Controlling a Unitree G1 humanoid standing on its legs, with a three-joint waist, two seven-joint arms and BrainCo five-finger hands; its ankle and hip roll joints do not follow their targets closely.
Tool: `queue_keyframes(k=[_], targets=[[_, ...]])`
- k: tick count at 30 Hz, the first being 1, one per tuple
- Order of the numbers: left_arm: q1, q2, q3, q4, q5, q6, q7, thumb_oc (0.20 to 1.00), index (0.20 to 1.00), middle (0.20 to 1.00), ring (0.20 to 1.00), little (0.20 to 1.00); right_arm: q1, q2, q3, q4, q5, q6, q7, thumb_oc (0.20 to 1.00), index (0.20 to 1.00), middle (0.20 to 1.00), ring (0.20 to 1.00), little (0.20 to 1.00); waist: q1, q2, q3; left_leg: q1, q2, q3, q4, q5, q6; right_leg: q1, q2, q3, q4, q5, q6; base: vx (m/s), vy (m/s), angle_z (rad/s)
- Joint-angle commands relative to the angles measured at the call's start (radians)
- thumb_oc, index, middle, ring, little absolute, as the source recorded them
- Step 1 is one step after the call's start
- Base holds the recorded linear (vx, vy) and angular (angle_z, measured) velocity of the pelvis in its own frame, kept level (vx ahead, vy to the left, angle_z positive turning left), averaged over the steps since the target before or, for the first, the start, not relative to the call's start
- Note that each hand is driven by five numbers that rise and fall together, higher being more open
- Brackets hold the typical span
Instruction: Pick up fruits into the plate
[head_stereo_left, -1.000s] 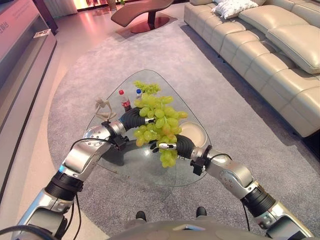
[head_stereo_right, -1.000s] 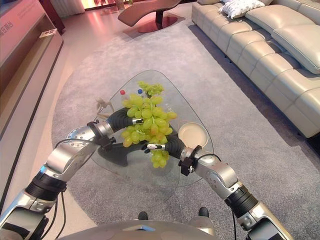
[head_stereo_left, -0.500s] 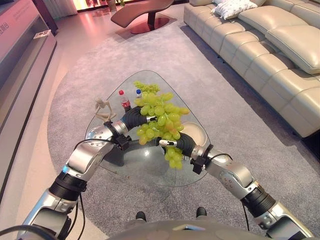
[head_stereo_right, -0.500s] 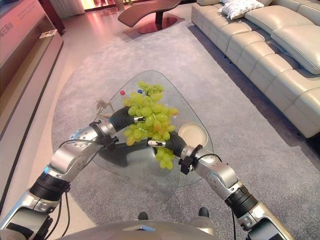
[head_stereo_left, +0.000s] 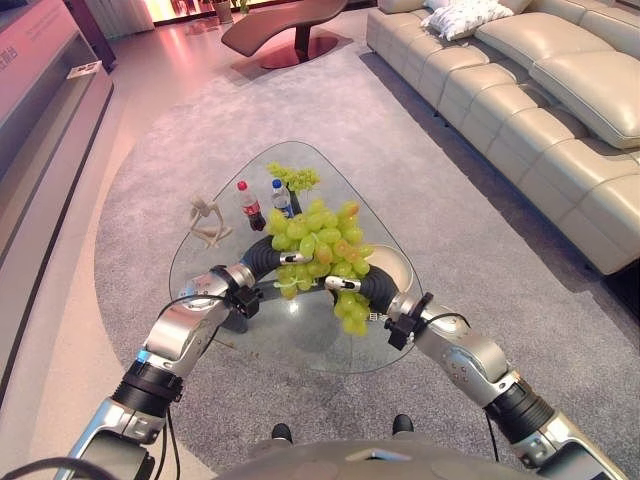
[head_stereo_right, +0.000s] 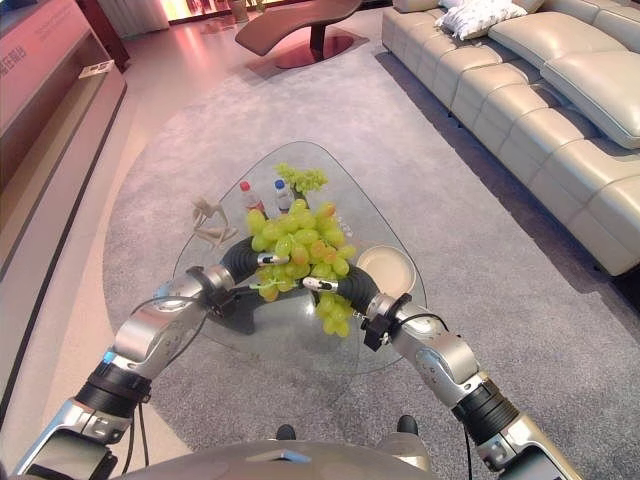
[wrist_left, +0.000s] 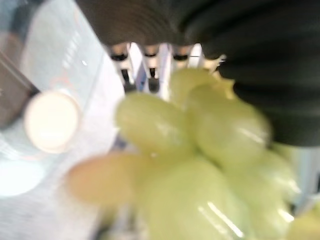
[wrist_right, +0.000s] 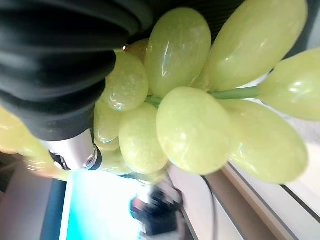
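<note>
Carry step: right hand (head_stereo_left: 362, 287) holds green grape bunch (head_stereo_left: 318, 243) while left hand opens to let go, above glass table (head_stereo_left: 215, 268), just short of plate (head_stereo_right: 388, 268) at table's right edge. Next: shift rightward, lower, release.

Both arms reach forward, left hand (head_stereo_left: 268, 254) and right hand (head_stereo_left: 362, 287) close together, right fingers seemingly curled, left fingers spread open.

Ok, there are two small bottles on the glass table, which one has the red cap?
The bottle with the red cap is the darker one on the robot's left, nearer the pale figurine; the blue-capped bottle stands right beside it, closer to the grapes.
</note>
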Motion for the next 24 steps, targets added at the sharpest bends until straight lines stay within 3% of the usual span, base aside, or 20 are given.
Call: queue_keyframes(k=[1,13,19,23,24], targets=[[-0.017,0.058,-0.026,0.048,0.055,-0.086,-0.076,1.0,1.0,1.0,1.0,1.0,-0.05,0.069,-0.103,-0.149,0.087,-0.142,-0.012,0.2,0.2,0.2,0.2,0.2,-0.005,-0.031,0.007,-0.016,-0.037,0.015,0.073,-0.147,0.047,0.01,-0.001,-0.046,0.1,-0.131,-0.006,0.0,0.0,0.0],[0.065,0.071,-0.022,0.138,0.053,-0.114,-0.132,1.0,1.0,1.0,1.0,1.0,-0.019,0.034,-0.181,-0.128,0.099,-0.186,-0.03,0.2,0.2,0.2,0.2,0.2,-0.007,-0.029,0.031,-0.025,-0.037,0.016,0.067,-0.142,0.048,0.002,0.002,-0.049,0.096,-0.13,-0.006,0.0,0.0,0.0],[0.103,0.033,-0.024,0.258,0.15,-0.172,0.02,1.0,1.0,1.0,1.0,1.0,-0.005,0.029,-0.223,-0.093,0.059,-0.192,-0.058,0.2,0.2,0.2,0.2,0.2,-0.005,-0.027,0.047,-0.043,-0.038,0.012,0.076,-0.144,0.047,-0.013,0.005,-0.053,0.105,-0.137,-0.01,0.0,0.003,0.01],[0.105,-0.01,-0.021,0.384,0.126,-0.197,0.208,1.0,1.0,1.0,1.0,1.0,-0.026,0.014,-0.243,-0.044,0.009,-0.214,-0.107,0.2,0.2,0.2,0.2,0.2,0.0,-0.025,0.088,-0.095,-0.044,-0.003,0.095,-0.141,0.048,-0.057,0.006,-0.05,0.125,-0.143,-0.016,-0.12,0.01,0.02],[0.087,-0.037,-0.01,0.476,0.113,-0.242,0.322,1.0,1.0,1.0,1.0,1.0,-0.061,0.01,-0.255,-0.003,-0.026,-0.246,-0.133,0.2,0.2,0.2,0.2,0.2,0.006,-0.027,0.132,-0.135,-0.049,-0.015,0.1,-0.135,0.048,-0.093,0.009,-0.049,0.134,-0.14,-0.02,-0.3,-0.012,0.08]])
